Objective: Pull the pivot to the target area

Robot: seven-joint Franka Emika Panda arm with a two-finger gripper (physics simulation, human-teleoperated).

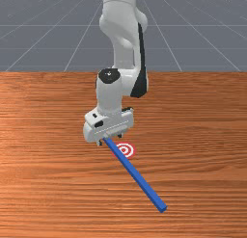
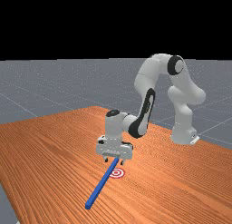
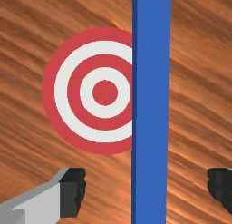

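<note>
- Gripper (image 3: 146,190): standing open over one end of the blue bar (image 1: 137,177); fingers standing well apart, wider than the bar, one on each side. In the wrist view a gap is showing at either finger, so nothing is being clamped. Whether the fingertips are reaching low enough for a hold, I cannot tell.
- Bar: lying slantwise on the table (image 1: 202,184), running from between the fingers toward the front view's lower right, with most of its length free of the hand.
- Target (image 1: 126,150): lying just beside the hand, its one edge passing under the bar; its middle ring is showing uncovered. Bar judged as touching the zone but not yet sitting centred on it.
- Arm (image 2: 145,78): reaching over the table from the far view's right.
- Step, as judged: hand lining up with the bar's end, ahead of closing and pulling.
- Risk 1: fingers closing too high and slipping off the top, if the hand is hovering short of the bar.
- Risk 2: long free end swinging or lagging, since the hold would be falling near one end.
- Risk 3: bar sliding past the target, if the pull is running too far or off line.
</note>
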